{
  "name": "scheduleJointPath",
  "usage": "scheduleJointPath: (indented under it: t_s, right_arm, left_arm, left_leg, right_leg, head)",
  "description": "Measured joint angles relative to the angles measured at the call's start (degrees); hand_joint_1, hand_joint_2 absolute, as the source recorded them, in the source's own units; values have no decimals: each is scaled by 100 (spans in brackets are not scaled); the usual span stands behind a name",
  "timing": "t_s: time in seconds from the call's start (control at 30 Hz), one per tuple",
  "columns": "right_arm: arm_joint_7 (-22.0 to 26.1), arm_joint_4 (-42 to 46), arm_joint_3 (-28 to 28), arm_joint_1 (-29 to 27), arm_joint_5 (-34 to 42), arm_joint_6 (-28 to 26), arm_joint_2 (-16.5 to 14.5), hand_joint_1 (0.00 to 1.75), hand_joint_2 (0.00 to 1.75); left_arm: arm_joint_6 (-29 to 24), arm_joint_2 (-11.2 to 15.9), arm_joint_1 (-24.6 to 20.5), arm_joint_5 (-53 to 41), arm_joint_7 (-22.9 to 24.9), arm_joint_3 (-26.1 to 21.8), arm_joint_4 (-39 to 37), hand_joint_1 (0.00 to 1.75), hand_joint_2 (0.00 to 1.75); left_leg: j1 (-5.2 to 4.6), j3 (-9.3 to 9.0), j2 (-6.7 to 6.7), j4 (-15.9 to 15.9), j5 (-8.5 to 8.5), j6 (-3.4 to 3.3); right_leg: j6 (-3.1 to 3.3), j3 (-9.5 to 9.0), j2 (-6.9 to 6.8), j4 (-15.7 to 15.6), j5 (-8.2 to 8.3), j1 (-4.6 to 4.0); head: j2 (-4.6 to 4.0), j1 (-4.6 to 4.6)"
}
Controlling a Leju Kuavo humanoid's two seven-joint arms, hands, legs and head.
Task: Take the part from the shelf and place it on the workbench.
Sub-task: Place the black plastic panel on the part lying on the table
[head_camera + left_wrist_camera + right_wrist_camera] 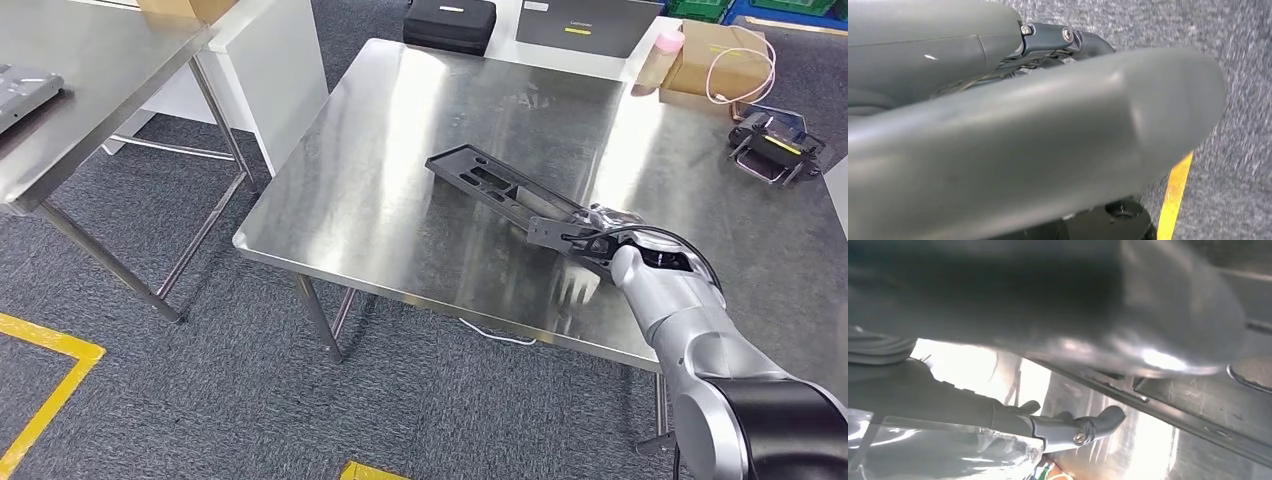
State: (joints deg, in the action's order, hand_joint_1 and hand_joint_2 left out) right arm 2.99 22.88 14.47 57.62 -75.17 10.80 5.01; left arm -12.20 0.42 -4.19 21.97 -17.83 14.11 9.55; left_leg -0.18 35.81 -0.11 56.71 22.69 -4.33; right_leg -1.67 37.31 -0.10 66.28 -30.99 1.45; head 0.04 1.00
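- We gripped the part point(505, 190) at its near end in our right hand point(585, 235), centre-right on the workbench point(380, 170).
- Our left hand point(1023, 135) filled its wrist view; whether it was spread, we could not tell.

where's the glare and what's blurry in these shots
Head view: sharp, with bright glare streaks on the steel workbench around the black part. Right wrist view: blown-out highlights on the metal, the right hand a dark, soft mass. Left wrist view: the left hand out of focus, carpet smeared.

The silver right arm point(700, 350) is showing a black elbow cover, a black cable looping behind the dark-fingered right hand point(585, 240).
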Motion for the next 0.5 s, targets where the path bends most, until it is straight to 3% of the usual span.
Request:
scheduleJointPath:
  t_s: [0.07,0.1,0.13,0.2,0.23,0.3,0.37,0.4,0.43,0.5]
  right_arm:
    - [-7,-24,8,-14,0,0,16,0,0]
    - [-16,-35,13,-20,0,0,21,0,0]
    - [-28,-43,16,-21,-2,0,24,0,0]
    - [-59,-48,26,-5,-9,-1,25,0,0]
    - [-70,-49,34,5,-13,-1,24,0,0]
    - [-92,-56,54,26,-19,2,24,0,0]
    - [-118,-66,73,40,-35,8,21,0,0]
    - [-143,-69,89,49,-48,10,15,0,0]
    - [-176,-73,107,62,-61,10,9,0,0]
    - [-282,-79,151,87,-109,6,1,0,0]
  left_arm:
    - [-2,-2,1,-3,-2,-1,0,0,0]
    - [-4,-5,3,-4,-3,-2,0,0,0]
    - [-5,-9,4,-4,-3,-2,0,0,0]
    - [-8,-10,2,-4,-3,-1,0,0,0]
    - [-10,-9,0,-4,-3,-1,0,0,0]
    - [-15,-1,-2,-1,-3,-3,0,0,0]
    - [-15,-2,6,4,-1,-4,-1,0,0]
    - [-15,-2,13,7,4,-4,-1,0,0]
    - [-15,-3,18,7,10,-4,-2,0,0]
    - [-16,-5,18,7,19,-4,-2,0,0]
  left_leg:
    - [9,18,-2,1,-13,8]
    - [20,30,-3,3,-24,23]
    - [37,42,-4,6,-38,45]
    - [67,79,-7,30,-64,117]
    - [68,103,-11,47,-78,164]
    - [45,159,-34,100,-112,247]
    - [63,221,-61,143,-141,293]
    - [83,271,-58,203,-75,312]
    - [102,340,-47,345,76,333]
    - [118,547,-17,943,578,372]
  right_leg:
    - [-17,255,1,642,-234,21]
    - [-64,259,0,707,-229,35]
    - [-131,136,-1,519,-132,55]
    - [-266,-336,1,-273,136,107]
    - [-286,-518,29,-578,247,103]
    - [-234,-616,80,-784,310,85]
    - [-135,-531,89,-754,342,103]
    - [-79,-492,83,-742,374,113]
    - [-20,-451,76,-740,410,117]
    - [92,-355,64,-741,489,87]
  head:
    - [0,0]
    - [0,-3]
    - [0,-2]
    - [0,-9]
    - [0,-6]
    - [0,-1]
    - [0,18]
    - [0,31]
    - [0,38]
    - [0,49]
